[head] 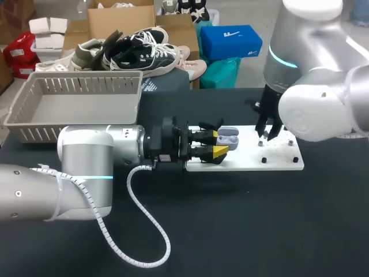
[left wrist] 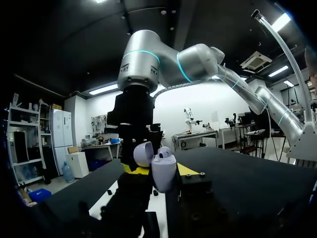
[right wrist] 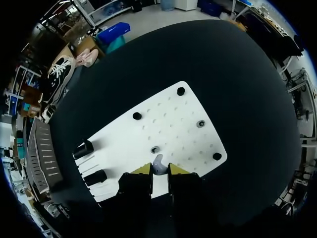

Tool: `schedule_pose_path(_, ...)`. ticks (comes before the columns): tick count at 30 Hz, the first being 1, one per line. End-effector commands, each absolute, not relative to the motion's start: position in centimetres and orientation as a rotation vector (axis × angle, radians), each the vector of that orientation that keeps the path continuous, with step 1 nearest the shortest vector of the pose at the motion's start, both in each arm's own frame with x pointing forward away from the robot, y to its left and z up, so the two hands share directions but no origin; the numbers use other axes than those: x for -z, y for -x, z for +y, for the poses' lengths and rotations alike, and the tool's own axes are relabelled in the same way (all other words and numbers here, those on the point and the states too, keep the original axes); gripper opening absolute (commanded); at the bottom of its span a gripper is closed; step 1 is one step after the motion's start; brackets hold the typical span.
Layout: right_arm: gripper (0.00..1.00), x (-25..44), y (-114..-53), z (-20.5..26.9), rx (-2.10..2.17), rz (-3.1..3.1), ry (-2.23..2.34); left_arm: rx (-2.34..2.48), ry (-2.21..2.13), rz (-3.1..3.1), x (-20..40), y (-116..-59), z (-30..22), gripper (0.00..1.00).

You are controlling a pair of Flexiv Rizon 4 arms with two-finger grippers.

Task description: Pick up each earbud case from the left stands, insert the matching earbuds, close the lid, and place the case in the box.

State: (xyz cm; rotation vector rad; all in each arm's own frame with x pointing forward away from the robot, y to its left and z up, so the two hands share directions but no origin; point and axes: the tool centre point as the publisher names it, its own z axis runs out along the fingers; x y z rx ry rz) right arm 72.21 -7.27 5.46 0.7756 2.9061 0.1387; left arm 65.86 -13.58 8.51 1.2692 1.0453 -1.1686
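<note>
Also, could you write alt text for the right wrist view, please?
The right claw pinches a small pale earbud between its yellow tips, above a white board on the black table. Two black stands sit at one end of the board.

- Table (head: 277,231): plain black.
- Board (head: 279,161): white, dotted with small holes and a few black pegs.
- Earbud case (left wrist: 163,171): pale lavender-grey, lid and body alike.
- Earbud (right wrist: 158,161): pale greyish white.
- Fingers (head: 221,152): black with bright yellow tips (the same on both arms).
- Left arm (head: 86,167) and right arm (head: 314,109): silver-grey, each with a glowing cyan ring.
- Cable (head: 144,222): white, ribbed.
- Basket (head: 34,130): grey, with slatted walls.
</note>
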Motion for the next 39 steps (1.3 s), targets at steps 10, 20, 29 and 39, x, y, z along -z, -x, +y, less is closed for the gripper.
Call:
schedule_pose_path(10, 0.00, -15.0, -68.7, -7.0, -0.140, 3.033, -0.597, 1.166, -1.266, 1.044, -8.5, -65.8, -13.5, 0.00)
schedule_pose_path(20, 0.00, -19.8, -65.0, -2.4, -0.222, 3.132, -0.214, 1.166, -1.266, 1.044, -8.5, -65.8, -13.5, 0.00)
schedule_pose_path(29, 0.00, -19.6, -63.5, 1.6, -0.174, 3.131, 0.080, 1.166, -1.266, 1.044, -8.5, -65.8, -13.5, 0.00)
schedule_pose_path(39, 0.00, -19.0, -63.1, 3.7, -0.132, 3.116, 0.182, 1.166, -1.266, 1.044, -8.5, -65.8, -13.5, 0.00)
